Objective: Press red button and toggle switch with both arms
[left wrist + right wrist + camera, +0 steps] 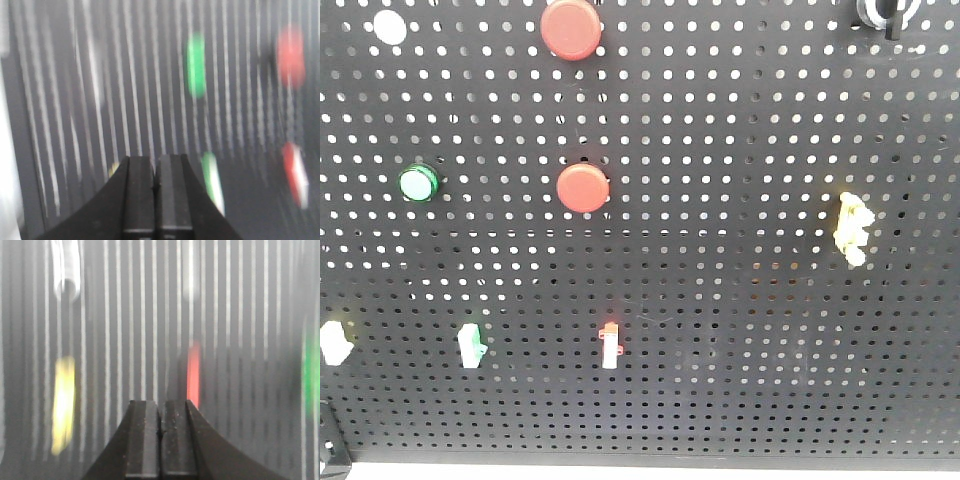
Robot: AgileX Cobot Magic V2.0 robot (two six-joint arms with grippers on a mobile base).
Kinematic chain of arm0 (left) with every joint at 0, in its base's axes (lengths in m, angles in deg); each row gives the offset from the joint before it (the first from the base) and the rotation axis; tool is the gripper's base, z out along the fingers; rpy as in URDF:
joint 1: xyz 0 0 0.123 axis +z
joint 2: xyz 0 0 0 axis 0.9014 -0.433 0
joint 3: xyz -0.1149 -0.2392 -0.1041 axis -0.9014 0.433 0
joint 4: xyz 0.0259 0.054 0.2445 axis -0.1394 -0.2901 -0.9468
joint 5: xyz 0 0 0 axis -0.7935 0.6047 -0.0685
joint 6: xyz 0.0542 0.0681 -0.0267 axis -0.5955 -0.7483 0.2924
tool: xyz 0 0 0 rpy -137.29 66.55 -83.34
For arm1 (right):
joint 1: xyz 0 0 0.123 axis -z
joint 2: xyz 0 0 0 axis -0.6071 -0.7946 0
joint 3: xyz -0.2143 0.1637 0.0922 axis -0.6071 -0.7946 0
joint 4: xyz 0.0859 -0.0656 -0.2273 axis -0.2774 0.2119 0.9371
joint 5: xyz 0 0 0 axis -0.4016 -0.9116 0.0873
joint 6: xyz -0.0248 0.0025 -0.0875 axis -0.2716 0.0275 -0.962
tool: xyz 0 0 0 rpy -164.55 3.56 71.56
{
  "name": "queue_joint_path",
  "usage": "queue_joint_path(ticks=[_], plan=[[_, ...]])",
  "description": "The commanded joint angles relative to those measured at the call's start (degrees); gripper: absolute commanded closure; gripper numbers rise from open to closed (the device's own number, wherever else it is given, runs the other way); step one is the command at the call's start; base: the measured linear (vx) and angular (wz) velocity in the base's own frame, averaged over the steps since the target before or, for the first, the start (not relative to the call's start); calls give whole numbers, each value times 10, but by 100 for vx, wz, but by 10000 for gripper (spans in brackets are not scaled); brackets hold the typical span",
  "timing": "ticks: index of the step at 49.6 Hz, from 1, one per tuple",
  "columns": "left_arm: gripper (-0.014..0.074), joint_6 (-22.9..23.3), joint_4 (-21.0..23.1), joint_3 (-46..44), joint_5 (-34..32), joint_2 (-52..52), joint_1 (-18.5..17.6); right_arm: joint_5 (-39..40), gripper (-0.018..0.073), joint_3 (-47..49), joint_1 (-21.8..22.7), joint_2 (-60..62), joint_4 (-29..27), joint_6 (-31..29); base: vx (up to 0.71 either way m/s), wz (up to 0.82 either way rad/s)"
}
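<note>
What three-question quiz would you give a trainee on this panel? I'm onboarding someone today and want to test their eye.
1. True or false: in the front view, the green lamp sits to the right of the lower red button.
2. Multiple choice: in its wrist view, the left hand is A) wide open, B) shut with fingers together, C) clamped on a switch.
3. Short answer: what colour is the rightmost switch on the pegboard?

Key: 1 false, it sits to the left; 2 B; 3 yellow.
</note>
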Motion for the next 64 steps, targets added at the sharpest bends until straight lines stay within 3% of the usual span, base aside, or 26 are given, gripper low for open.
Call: queue_joint_path(ticks=[1, 8, 13, 18, 26, 31, 45, 64], plan=[[594, -4, -1, -123, 5, -92, -1, 2, 562, 99, 1, -76, 5, 5, 0, 0], [594, 3, 32, -255, 95, -174, -3, -59, 562, 170, 1, -131, -4, 15, 0, 0], [594, -53, 102, -310, 108, -208, -21, -65, 562, 175, 1, -141, -43, 38, 0, 0], [594, -175, 218, -351, 121, -245, -65, -68, 562, 172, 1, -142, -77, 39, 0, 0], [594, -436, 430, -407, 162, -341, -159, -68, 562, 172, 1, -143, -76, 24, 0, 0], [594, -519, 512, -455, 163, -403, -193, -68, 562, 172, 1, -143, -69, 24, 0, 0], [594, -509, 519, -567, 130, -510, -196, -92, 562, 172, 1, -143, -68, -18, 0, 0], [594, -508, 505, -582, 51, -559, -175, -103, 562, 172, 1, -141, -69, -47, 0, 0]])
